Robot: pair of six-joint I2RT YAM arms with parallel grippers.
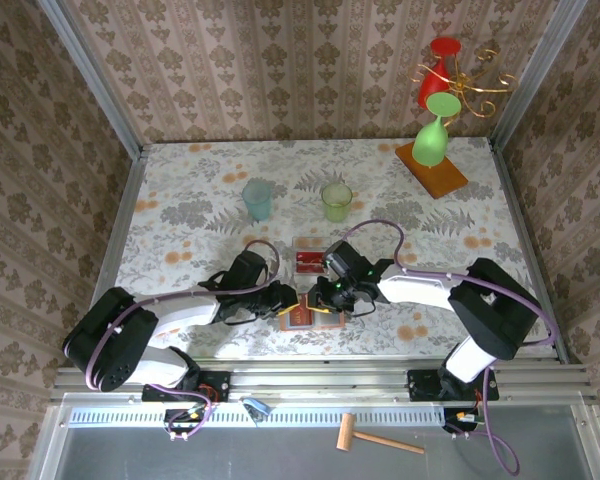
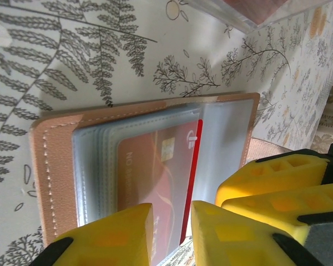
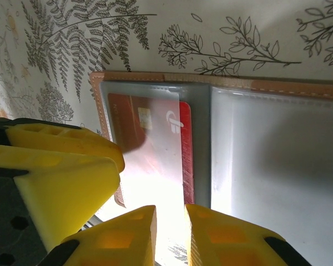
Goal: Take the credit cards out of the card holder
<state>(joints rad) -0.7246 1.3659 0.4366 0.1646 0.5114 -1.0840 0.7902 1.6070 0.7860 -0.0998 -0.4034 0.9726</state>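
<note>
The tan card holder [image 1: 298, 320] lies open near the table's front edge, and both grippers meet over it. In the left wrist view its tan border [image 2: 53, 166] frames grey-clear pockets. A red credit card [image 2: 150, 172] sits in one, its red edge sticking out sideways. My left gripper [image 2: 172, 233] stands narrowly open with that red edge running into the gap. In the right wrist view the card holder [image 3: 155, 77] and the credit card [image 3: 155, 127] show again. My right gripper [image 3: 171, 235] has its jaws nearly together on the pocket sleeve. In the top view the left gripper [image 1: 286, 300] and the right gripper [image 1: 323, 298] almost touch.
A clear tray [image 1: 308, 258] holding red cards sits just behind the card holder. Farther back stand a blue-green cup [image 1: 257, 198] and a yellow-green cup [image 1: 336, 202]. A wooden base [image 1: 432, 168] with a green glass and a red glass on a gold rack stands at the back right.
</note>
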